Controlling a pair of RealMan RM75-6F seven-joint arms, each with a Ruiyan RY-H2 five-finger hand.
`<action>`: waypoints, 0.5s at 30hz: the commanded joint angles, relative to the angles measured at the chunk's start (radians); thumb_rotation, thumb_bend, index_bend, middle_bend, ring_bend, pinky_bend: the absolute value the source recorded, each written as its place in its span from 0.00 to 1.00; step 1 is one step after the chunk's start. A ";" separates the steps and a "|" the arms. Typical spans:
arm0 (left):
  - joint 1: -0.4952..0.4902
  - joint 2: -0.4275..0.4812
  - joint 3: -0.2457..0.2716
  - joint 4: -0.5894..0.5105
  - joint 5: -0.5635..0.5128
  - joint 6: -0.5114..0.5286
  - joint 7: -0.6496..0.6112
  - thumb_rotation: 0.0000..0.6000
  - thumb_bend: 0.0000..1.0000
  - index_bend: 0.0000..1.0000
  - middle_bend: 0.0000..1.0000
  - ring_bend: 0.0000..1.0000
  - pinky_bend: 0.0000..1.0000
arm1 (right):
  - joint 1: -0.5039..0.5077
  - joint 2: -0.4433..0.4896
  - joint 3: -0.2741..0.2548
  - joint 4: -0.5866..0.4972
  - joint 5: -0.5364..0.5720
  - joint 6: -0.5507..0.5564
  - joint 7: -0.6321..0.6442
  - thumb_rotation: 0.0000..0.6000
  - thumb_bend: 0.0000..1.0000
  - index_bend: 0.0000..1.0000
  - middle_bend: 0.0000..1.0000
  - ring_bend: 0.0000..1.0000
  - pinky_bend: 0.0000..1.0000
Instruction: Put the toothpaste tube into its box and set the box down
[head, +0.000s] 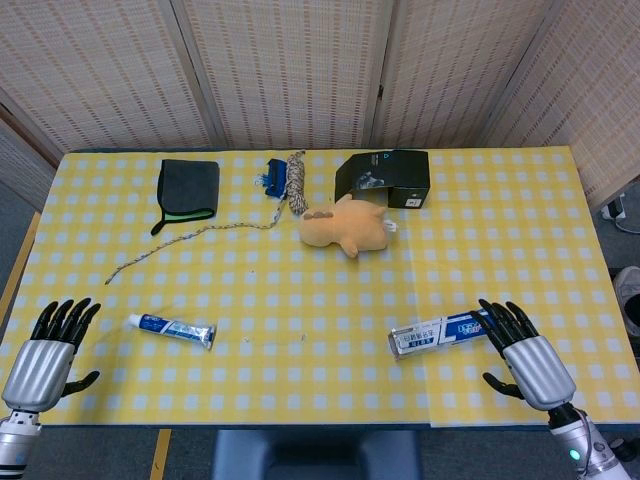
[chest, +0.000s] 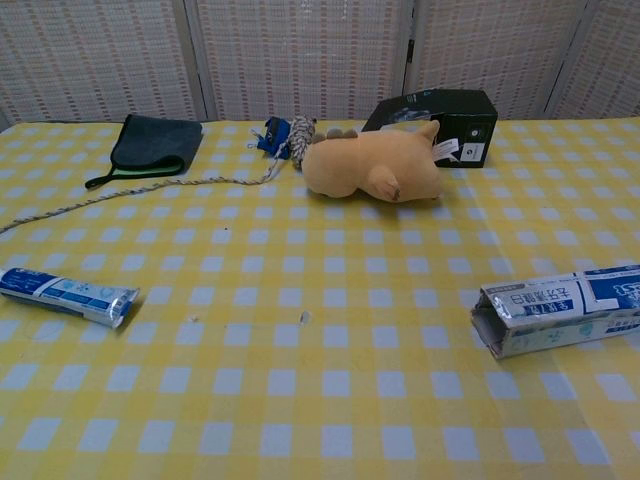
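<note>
Both hands sit at the near edge of the table (head: 500, 215), and neither holds anything: my left hand (head: 48, 350) has its fingers spread and pointing away from me, my right hand (head: 520, 345) is spread too, its fingertips over the right end of the toothpaste box (head: 442, 333), touching it or clear of it — I cannot tell which. That box lies flat just ahead and inboard of my right hand, its open mouth facing toward the middle of the table. Over by my left hand, a little inboard of it, lies the toothpaste tube (head: 172, 329), well apart from the box. I judge nothing of the task is done yet; this is the reach before the first grasp. Next I'd want the left hand to take the tube and the right to take the box, then line the tube up with the open mouth. Far beyond both hands are a plush toy (head: 343, 226), a black carton (head: 385, 178), a dark cloth (head: 188, 187) and a rope (head: 215, 230); none blocks the way
</note>
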 joint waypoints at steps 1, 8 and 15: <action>0.001 -0.001 0.001 -0.001 0.000 0.000 0.001 1.00 0.13 0.10 0.09 0.04 0.00 | 0.000 0.001 -0.001 -0.001 -0.001 0.001 0.002 1.00 0.23 0.00 0.00 0.00 0.00; -0.009 -0.003 0.014 0.001 0.044 0.000 -0.032 1.00 0.13 0.11 0.09 0.05 0.00 | -0.006 0.010 -0.012 -0.002 -0.023 0.018 0.009 1.00 0.23 0.00 0.00 0.00 0.00; -0.064 -0.053 0.022 0.079 0.157 0.000 -0.126 1.00 0.14 0.17 0.31 0.28 0.26 | -0.015 0.006 -0.011 -0.002 -0.020 0.028 -0.003 1.00 0.23 0.00 0.00 0.00 0.00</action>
